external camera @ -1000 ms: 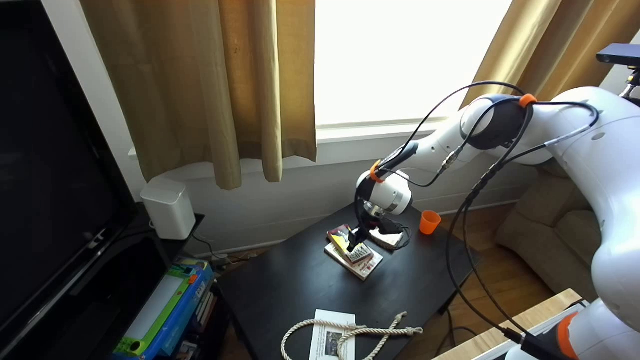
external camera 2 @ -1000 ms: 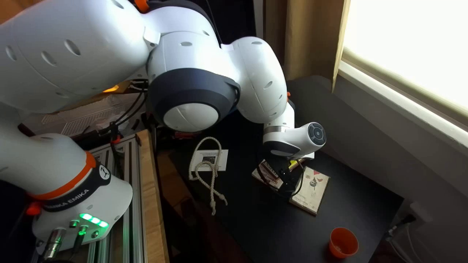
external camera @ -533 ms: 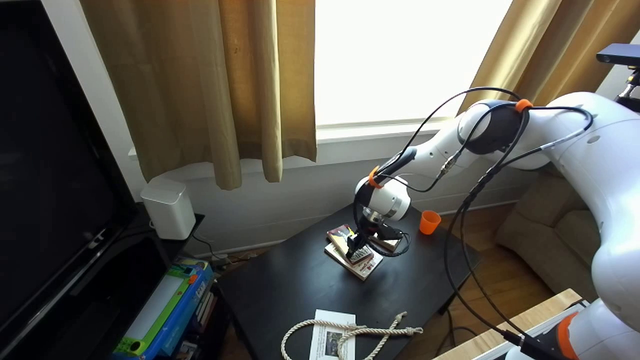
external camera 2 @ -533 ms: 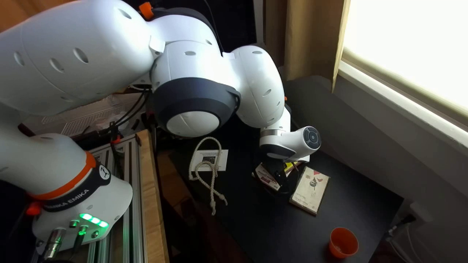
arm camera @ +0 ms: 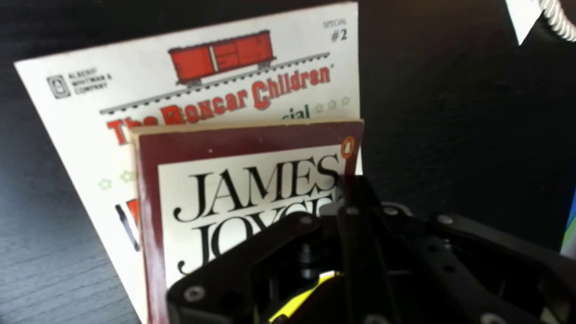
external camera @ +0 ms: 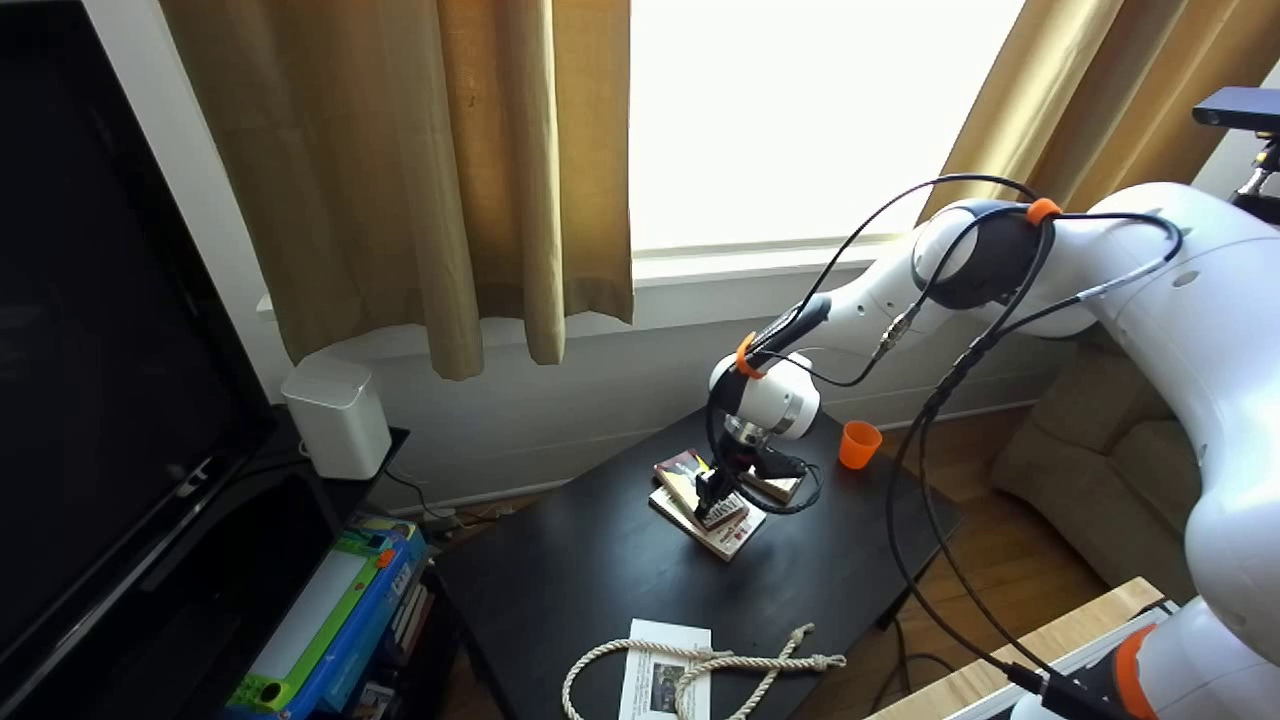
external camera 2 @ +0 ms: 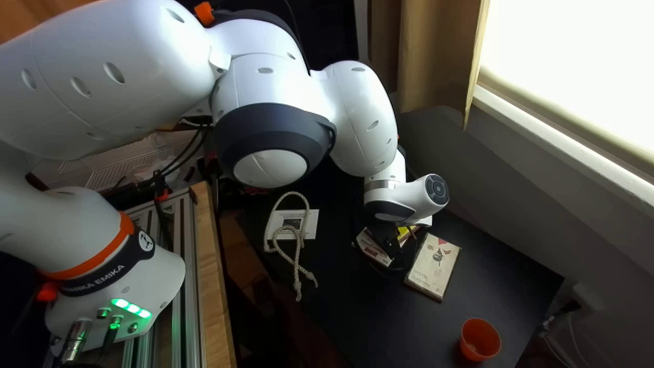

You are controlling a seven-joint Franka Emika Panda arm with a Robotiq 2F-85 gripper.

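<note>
In the wrist view we see the fingers [arm camera: 360, 193] closed together over the right-hand part of the James Joyce book [arm camera: 247, 193], just below its small orange emblem [arm camera: 348, 147]; whether they touch the cover we cannot tell. That book lies on top of the Boxcar Children book [arm camera: 216, 87], turned slightly against it, and on the lower cover we can read part of the title under a red boxcar [arm camera: 222, 56]. Around the pair we see dark tabletop [arm camera: 441, 112], with the tip of a white sheet [arm camera: 523, 20] and a bit of rope [arm camera: 559, 20] in the top right corner. In an exterior view we find the two stacked books beneath the fingers, and just beside them a third book [external camera: 778, 489], partly hidden by the arm [external camera: 1190, 320]. An orange cup [external camera: 860, 447] stands near the tabletop's edge, while the rope trails across the sheet, well apart from the stack. Beyond, we see tan curtains [external camera: 380, 180] at a bright window [external camera: 820, 120] and a white device [external camera: 338, 420] beside a television [external camera: 90, 330]. In an exterior view, where green lights [external camera 2: 132, 308] glow on the base, the wrist covers much of the stack, and we see the fingers only as a dark shape. Here the third book lies flat, its pale cover marked with red hearts, and all three books lie between the rope and the upright cup.
</note>
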